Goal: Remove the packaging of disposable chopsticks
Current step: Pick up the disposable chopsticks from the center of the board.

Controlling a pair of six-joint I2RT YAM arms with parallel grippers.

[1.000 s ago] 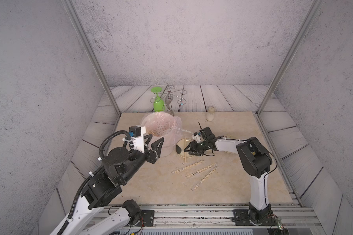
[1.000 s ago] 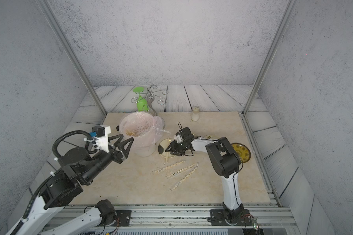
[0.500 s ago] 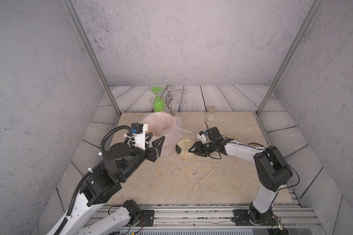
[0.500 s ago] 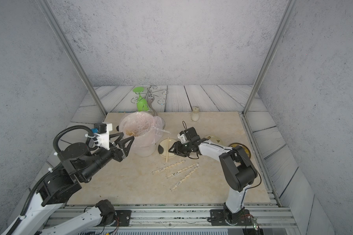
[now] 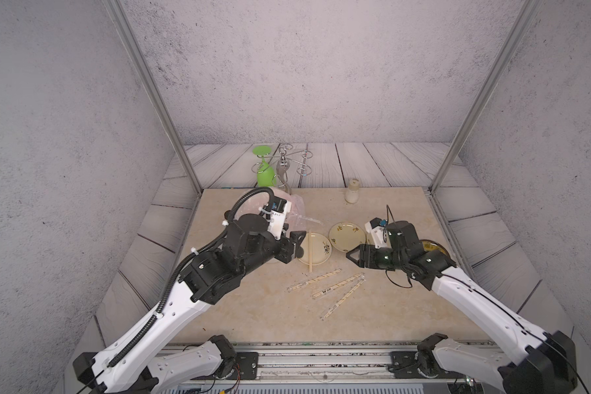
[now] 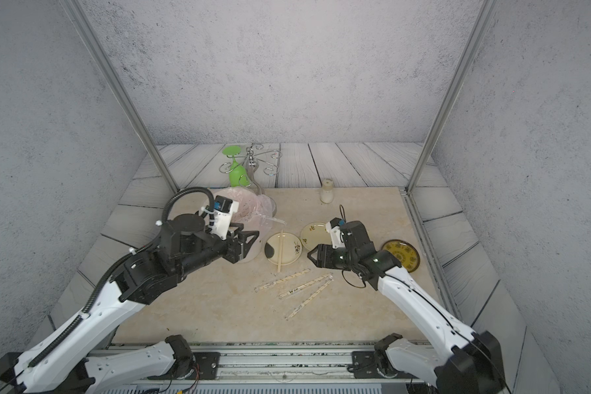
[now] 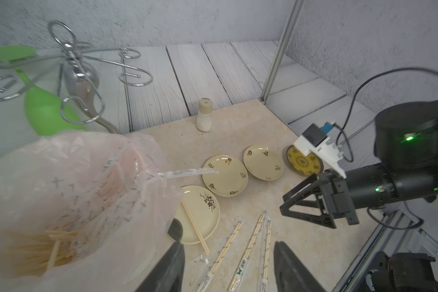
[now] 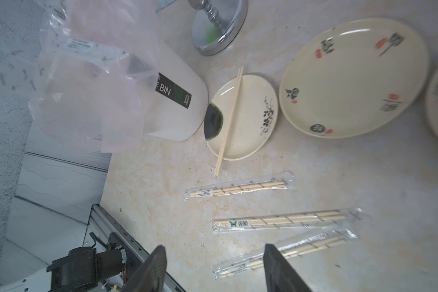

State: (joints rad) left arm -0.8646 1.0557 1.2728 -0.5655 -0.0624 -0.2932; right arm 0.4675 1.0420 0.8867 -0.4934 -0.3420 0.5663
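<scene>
While the left pincer [image 5: 297,244] and right pincer [image 5: 352,257] both gape empty, the sleeved chopsticks [image 5: 336,286] lie just near-left of the right pincer, slanting near-left to far-right.

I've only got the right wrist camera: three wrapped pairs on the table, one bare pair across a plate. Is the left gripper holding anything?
Observer: No. The left gripper is open and empty.
Operator: What's inside the bin bag?
Observer: At the bottom of the pink liner lie pale wooden sticks.
Operator: I count three plates. Any more?
Observer: One more, a dark-rimmed yellow plate at the far right.
</scene>
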